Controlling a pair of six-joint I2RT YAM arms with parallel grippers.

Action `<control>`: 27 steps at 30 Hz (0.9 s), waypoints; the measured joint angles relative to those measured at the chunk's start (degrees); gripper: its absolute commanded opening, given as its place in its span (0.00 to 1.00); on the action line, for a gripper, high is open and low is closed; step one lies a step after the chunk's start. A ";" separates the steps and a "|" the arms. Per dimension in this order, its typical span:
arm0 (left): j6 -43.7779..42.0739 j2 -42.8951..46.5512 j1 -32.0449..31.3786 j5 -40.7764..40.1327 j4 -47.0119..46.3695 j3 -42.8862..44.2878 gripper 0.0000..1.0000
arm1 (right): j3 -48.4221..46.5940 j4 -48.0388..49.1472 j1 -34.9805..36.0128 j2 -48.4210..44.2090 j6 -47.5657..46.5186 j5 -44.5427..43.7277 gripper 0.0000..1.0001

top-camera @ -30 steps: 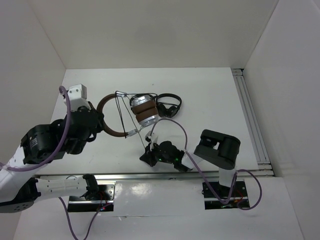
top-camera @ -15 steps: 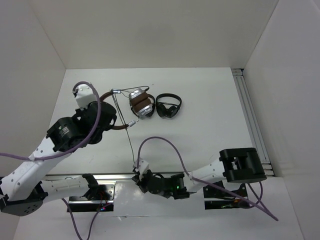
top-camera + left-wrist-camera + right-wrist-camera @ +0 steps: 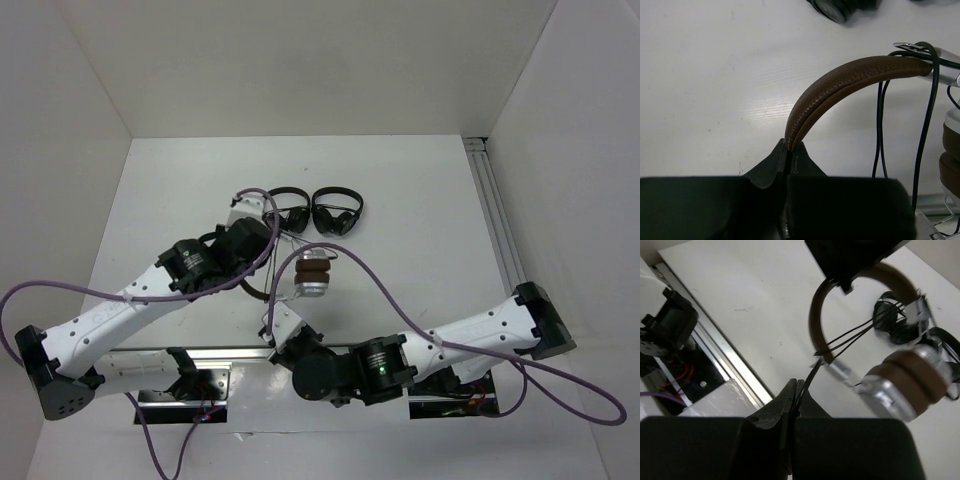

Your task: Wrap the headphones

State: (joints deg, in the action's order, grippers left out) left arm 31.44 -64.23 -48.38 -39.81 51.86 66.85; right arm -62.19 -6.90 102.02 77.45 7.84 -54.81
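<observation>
Left gripper point(image 3: 788, 146) clenched on headband point(image 3: 850, 75) of the headphones point(image 3: 313, 275); right gripper point(image 3: 796, 386) pinched their cable point(image 3: 808, 379), just beside headband.

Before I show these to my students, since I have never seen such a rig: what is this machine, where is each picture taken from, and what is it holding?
These are two robot arms bolted to the near edge of a white table, each ending in a two-finger gripper. The wide picture comes from a fixed camera above and behind them. The other two come from cameras on the wrists, so each shows its own fingers. On the table lie a small black pair of headphones and a second black pair. The left gripper is shut on the brown headband of the larger headphones. The right gripper is shut on their thin dark cable.
</observation>
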 measured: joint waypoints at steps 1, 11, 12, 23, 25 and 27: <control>-1.03 -0.09 -1.20 0.83 -0.37 -0.44 0.00 | -0.96 -2.05 -0.22 -0.46 -0.39 -0.28 0.00; -6.03 -3.63 -8.20 7.41 -2.34 -1.66 0.00 | -5.01 -20.46 -1.44 -7.06 -1.75 -1.40 0.00; -6.56 -3.69 -8.72 8.37 -2.54 -1.84 0.00 | -5.46 -21.92 -1.44 -7.37 -1.62 -1.81 0.00; -11.63 5.22 -13.11 22.08 -3.65 -5.53 0.00 | -4.22 -30.23 -2.45 -9.84 -1.05 -6.43 0.03; -12.04 7.41 -13.70 25.29 -3.78 -5.99 0.00 | -1.86 -29.44 -3.52 -12.15 -2.36 -5.99 0.03; -12.09 9.14 -14.21 28.06 -3.82 -6.21 0.00 | 0.57 -28.50 -4.94 -14.97 -3.87 -4.96 0.03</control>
State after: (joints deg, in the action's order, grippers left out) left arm 19.35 -55.09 -62.59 -11.75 48.03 60.64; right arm -61.63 -35.40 97.08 62.48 3.97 -59.77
